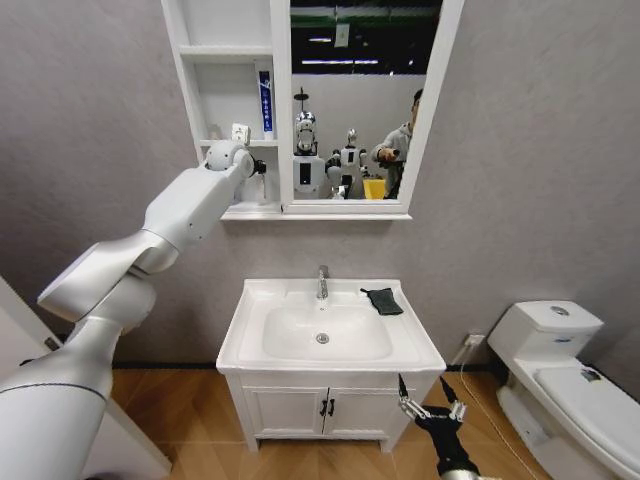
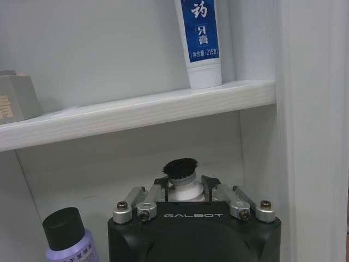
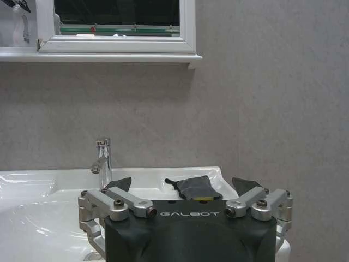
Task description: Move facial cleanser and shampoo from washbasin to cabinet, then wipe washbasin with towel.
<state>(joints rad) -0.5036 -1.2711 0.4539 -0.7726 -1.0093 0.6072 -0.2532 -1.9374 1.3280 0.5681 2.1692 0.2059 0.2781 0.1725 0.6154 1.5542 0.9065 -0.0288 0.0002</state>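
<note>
A: Far left — left end effector (image 2: 187, 192) raised into the cabinet's (image 1: 228, 100) bottom niche, fingers around a small white brush (image 2: 182, 188) with black bristles.
B: Beside it?
A: A purple bottle (image 2: 71, 243), black-capped, standing on the same niche floor, near the end effector. On the shelf above, a blue-and-white tube (image 2: 200, 41), upright against the niche's wall by the mirror.
B: Middle?
A: Washbasin (image 1: 330, 335) below the mirror, chrome tap (image 1: 322, 282) at the back rim. Towel (image 1: 383, 300) — dark, crumpled — lying on the back right corner of the rim, apart from the tap.
B: Right side?
A: Right end effector (image 1: 431, 406) low, in front of the basin's right front corner, spread wide, gripping nothing. White toilet (image 1: 565, 375) far right.
</note>
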